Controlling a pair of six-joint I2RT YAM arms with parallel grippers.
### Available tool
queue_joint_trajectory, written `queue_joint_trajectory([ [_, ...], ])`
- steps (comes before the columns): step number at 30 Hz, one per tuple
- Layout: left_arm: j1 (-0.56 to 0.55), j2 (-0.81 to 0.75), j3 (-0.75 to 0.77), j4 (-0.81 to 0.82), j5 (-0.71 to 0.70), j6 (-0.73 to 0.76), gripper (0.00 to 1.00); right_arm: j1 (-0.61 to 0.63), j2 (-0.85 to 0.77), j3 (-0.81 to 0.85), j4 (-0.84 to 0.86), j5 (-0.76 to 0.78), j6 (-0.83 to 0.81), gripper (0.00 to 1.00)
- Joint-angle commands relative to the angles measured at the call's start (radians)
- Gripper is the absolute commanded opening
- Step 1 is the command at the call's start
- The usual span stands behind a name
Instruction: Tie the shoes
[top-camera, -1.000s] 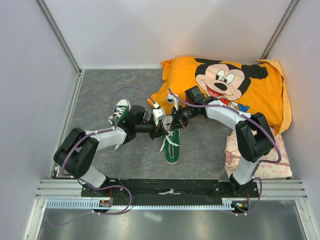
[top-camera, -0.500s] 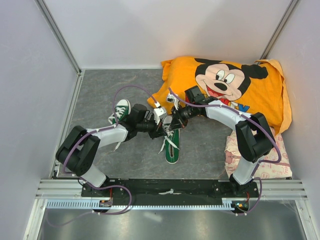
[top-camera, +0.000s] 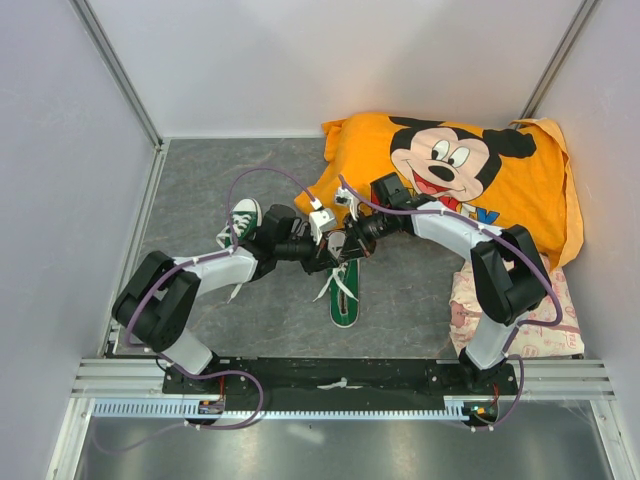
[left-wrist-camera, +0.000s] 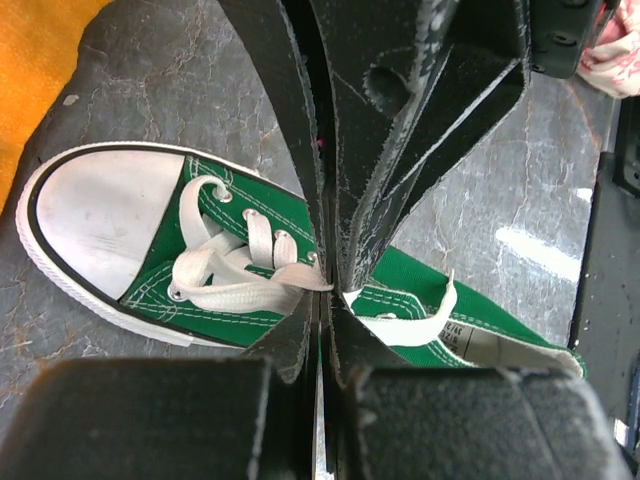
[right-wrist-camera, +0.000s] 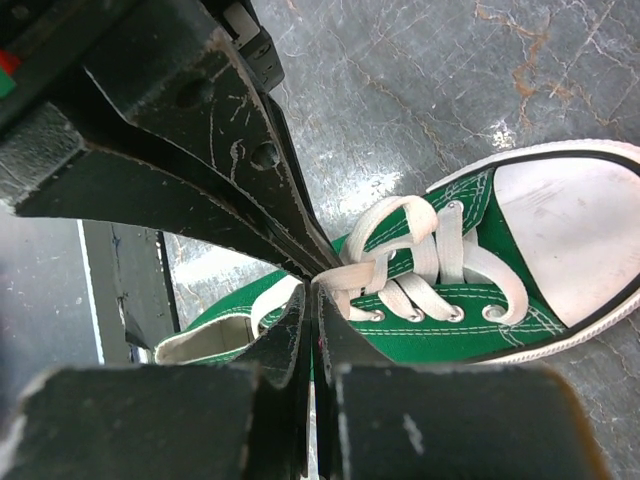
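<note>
One green shoe (top-camera: 342, 300) with a white toe cap lies in the middle of the grey floor, toe pointing away from the arm bases. The second green shoe (top-camera: 243, 215) stands to the left, beside the left arm. Both grippers meet over the middle shoe's laces. My left gripper (top-camera: 336, 257) (left-wrist-camera: 330, 288) is shut, pinching a white lace (left-wrist-camera: 240, 290) at its tips. My right gripper (top-camera: 349, 249) (right-wrist-camera: 313, 292) is also shut, on a lace strand (right-wrist-camera: 400, 265) just above the eyelets. Each wrist view shows the other gripper's black fingers (left-wrist-camera: 400, 120) (right-wrist-camera: 200, 150) touching tip to tip.
An orange Mickey Mouse cloth (top-camera: 470, 170) covers the back right, its edge close to the grippers. A pink patterned cloth (top-camera: 520, 320) lies by the right arm's base. Grey walls enclose the floor, and a metal rail (top-camera: 340, 380) runs along the front.
The left arm has barely moved, its gripper still meeting the right one over the laces. The shoes have not moved.
</note>
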Motion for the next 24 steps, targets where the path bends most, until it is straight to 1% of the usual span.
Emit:
queue_joint_trajectory([
  [1,-0.01,0.017,0.017,0.116,0.049,-0.081,0.01,-0.003,-0.035,-0.005,0.03,-0.035,0.014,0.03],
  [4,-0.01,0.032,-0.001,0.152,0.055,-0.093,0.02,-0.014,-0.035,-0.003,0.028,-0.05,0.035,0.06],
  [7,-0.01,0.042,-0.031,0.225,0.054,-0.107,0.02,-0.034,-0.035,-0.003,0.022,-0.067,0.057,0.16],
  [8,-0.01,0.043,-0.041,0.256,0.054,-0.113,0.02,-0.045,-0.035,-0.003,0.016,-0.07,0.061,0.23],
  [11,-0.009,0.054,-0.052,0.302,0.063,-0.128,0.02,-0.078,-0.049,-0.005,0.014,-0.1,0.097,0.35],
  [12,-0.009,0.055,-0.063,0.311,0.067,-0.13,0.02,-0.088,-0.052,-0.003,0.014,-0.106,0.107,0.37],
  [16,-0.009,0.061,-0.066,0.322,0.08,-0.13,0.02,-0.126,-0.063,-0.012,0.016,-0.11,0.159,0.39],
  [20,-0.009,0.063,-0.069,0.325,0.083,-0.124,0.02,-0.144,-0.061,-0.047,0.014,-0.1,0.164,0.33],
  [24,-0.009,0.061,-0.071,0.324,0.086,-0.119,0.02,-0.143,-0.052,-0.057,0.016,-0.107,0.155,0.31],
])
